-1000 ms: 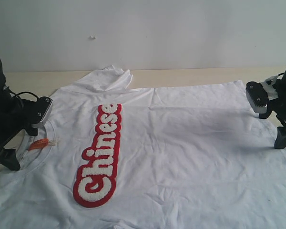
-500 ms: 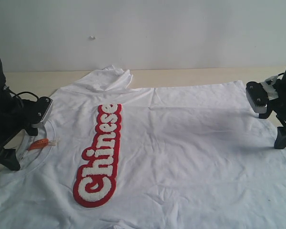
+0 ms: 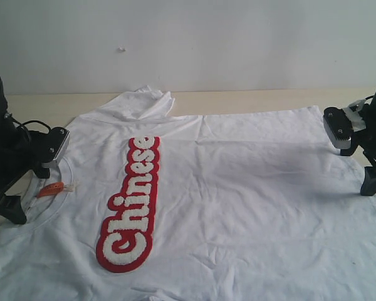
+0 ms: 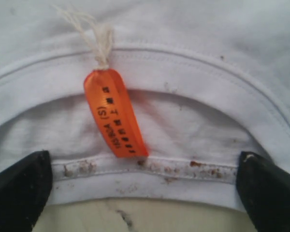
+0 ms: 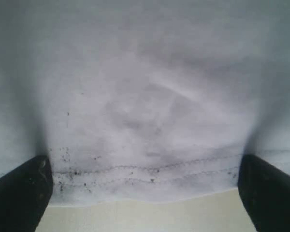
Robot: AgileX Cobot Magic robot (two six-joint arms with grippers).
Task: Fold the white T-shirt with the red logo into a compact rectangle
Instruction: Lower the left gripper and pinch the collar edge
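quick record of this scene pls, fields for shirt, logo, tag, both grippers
shirt: white T-shirt spread on the table, far sleeve bunched
logo: red logo face up, reads Chinese
tag: orange tag at the collar
left arm: left gripper open, jaws straddling the collar edge
right arm: right gripper open, jaws straddling the hem edge

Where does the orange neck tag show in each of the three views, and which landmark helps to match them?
Exterior view: the orange neck tag lies at the far left, inside the ribbed collar.
Left wrist view: the tag fills the middle, across the collar opening.
Right wrist view: not in it; only the hem of the white T-shirt shows.
Shared landmark: the ribbed collar, in the exterior and left wrist views.
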